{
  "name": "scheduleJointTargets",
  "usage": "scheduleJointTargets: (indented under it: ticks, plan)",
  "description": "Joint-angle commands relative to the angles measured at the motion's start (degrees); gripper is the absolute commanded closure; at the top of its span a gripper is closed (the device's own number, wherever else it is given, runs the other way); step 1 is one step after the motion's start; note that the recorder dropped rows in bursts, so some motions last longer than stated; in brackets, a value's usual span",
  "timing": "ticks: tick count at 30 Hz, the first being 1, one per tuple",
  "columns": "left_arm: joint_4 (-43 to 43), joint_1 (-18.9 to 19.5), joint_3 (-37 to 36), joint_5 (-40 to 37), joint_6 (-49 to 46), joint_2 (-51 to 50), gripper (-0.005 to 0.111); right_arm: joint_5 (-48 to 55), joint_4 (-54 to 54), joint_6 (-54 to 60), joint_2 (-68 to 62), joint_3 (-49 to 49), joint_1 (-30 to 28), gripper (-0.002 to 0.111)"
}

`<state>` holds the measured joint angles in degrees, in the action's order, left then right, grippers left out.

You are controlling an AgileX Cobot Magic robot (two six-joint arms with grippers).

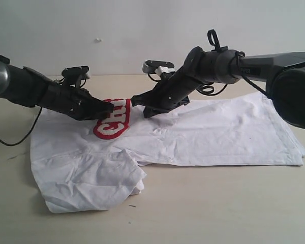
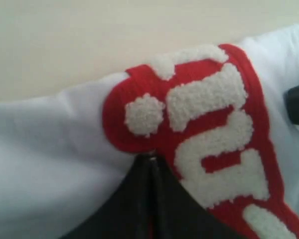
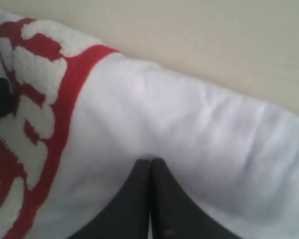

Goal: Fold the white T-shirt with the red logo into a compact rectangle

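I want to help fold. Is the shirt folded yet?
Partly folded: shirt lies mostly spread, its logo bent over a fold.

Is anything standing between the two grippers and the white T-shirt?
Nothing visible does. The left gripper is closed on the white T-shirt at the red logo, the right gripper on plain cloth beside it.
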<state>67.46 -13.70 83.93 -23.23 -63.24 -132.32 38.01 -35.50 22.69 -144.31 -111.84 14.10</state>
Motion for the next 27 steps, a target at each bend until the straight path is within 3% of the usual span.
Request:
scheduleJointTargets:
  ticks: [1,7,13,19,27]
  plan:
    - [-2.8,0.6,-0.5,0.6,0.2,1.9,0.107,-0.1,1.2,0.2,2.4,-0.1,-0.2,0.108]
    - [0.7,0.4,-0.5,2.0,-5.1,5.6,0.107,-5.3,1.0,0.2,5.0,-0.1,0.3,0.108]
    - [6.2,-0.2,-0.5,7.4,-10.6,1.0,0.107,-5.7,2.1,-1.7,0.1,-0.1,-0.5,0.108]
    - [4.5,2.4,-0.5,5.6,-10.5,-1.7,0.107,-3.6,6.6,-3.9,-1.0,-0.5,-2.4,0.108]
    - [2.9,7.1,-0.8,2.3,-9.8,7.3,0.107,4.3,11.3,-5.3,7.1,-2.4,-6.9,0.103]
